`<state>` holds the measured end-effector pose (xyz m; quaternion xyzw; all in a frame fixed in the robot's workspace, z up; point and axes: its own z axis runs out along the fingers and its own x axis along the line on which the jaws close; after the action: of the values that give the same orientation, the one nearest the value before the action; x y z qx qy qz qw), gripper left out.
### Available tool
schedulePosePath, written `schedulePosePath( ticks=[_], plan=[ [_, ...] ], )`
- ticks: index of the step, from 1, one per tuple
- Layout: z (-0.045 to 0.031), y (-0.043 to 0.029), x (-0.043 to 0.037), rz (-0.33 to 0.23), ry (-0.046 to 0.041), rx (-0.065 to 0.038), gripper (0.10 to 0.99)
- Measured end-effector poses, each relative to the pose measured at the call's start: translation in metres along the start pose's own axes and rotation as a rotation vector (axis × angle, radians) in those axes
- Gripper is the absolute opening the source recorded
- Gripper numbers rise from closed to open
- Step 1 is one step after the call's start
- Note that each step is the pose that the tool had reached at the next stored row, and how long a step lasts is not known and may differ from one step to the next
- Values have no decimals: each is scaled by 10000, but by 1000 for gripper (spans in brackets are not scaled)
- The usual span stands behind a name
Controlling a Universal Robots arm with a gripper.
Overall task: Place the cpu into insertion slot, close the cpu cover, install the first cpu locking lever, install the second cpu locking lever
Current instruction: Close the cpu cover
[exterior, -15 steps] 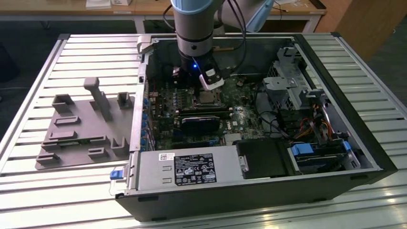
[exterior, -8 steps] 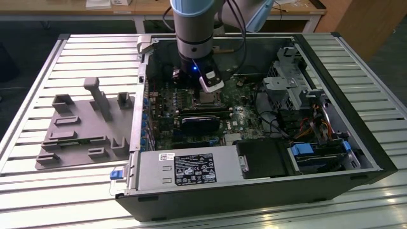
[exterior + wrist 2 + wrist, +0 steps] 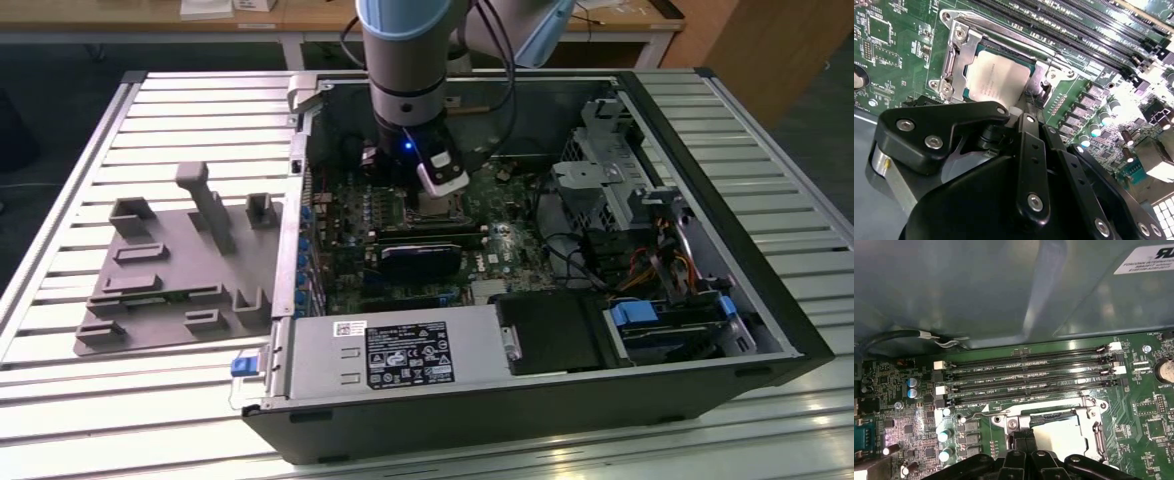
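The cpu [image 3: 999, 80] sits flat in the insertion slot [image 3: 1004, 51]. The cpu cover [image 3: 956, 55] lies down over it. The claw [image 3: 1023, 436] is closed, right at the cover's edge. I cannot tell if the locking lever [image 3: 1009, 40] is hooked.

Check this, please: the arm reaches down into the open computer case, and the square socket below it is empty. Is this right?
Not quite. The socket is not empty: the second wrist view shows the silver chip lying in it. The arm does reach into the open computer case.
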<state>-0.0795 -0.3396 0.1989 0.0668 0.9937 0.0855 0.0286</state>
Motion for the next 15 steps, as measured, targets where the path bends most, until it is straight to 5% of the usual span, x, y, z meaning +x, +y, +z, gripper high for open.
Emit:
schedulePosePath(
  ticks=[15],
  plan=[
    [-17,9,-41,0,-1,-8,102]
  ],
)
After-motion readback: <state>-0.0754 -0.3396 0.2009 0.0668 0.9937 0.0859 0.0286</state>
